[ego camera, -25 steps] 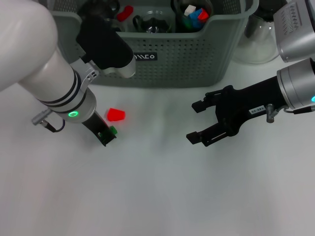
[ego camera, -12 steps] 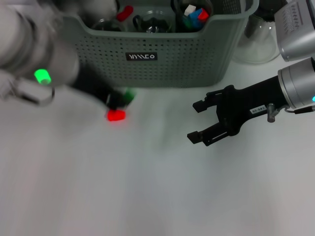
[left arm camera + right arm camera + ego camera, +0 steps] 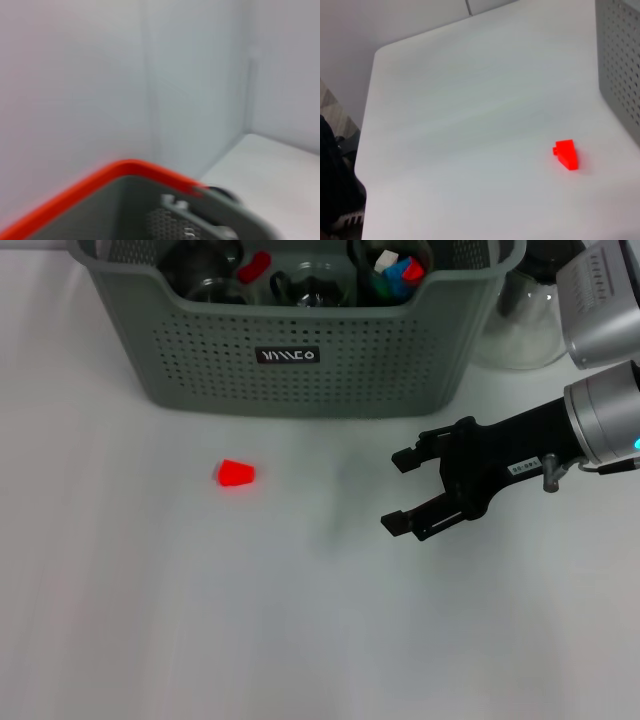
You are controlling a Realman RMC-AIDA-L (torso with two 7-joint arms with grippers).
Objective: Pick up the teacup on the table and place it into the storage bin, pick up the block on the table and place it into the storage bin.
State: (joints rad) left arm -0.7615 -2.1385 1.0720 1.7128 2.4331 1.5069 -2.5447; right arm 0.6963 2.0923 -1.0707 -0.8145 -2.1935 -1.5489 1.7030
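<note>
While the right gripper [image 3: 402, 490] hovers, fingers apart, a block [image 3: 235, 474] lies alone.
Small, bright red, wedge-shaped, on the white bench [image 3: 200, 620].

Table [image 3: 300, 640]: a wide bare stretch is left open in front of the bin, toward the near edge.
Block [image 3: 235, 474]: it is found alone on the table, open on every side; bare table is seen around it in the right wrist view too [image 3: 567, 154].
Bin [image 3: 300, 360]: the far side is walled off by it; its inside is crowded with items.
Carafe [image 3: 520, 330]: it is stood just beside the bin's right end.
Right gripper [image 3: 408, 490]: it is held right of centre, jaws apart, well apart from the block.
</note>
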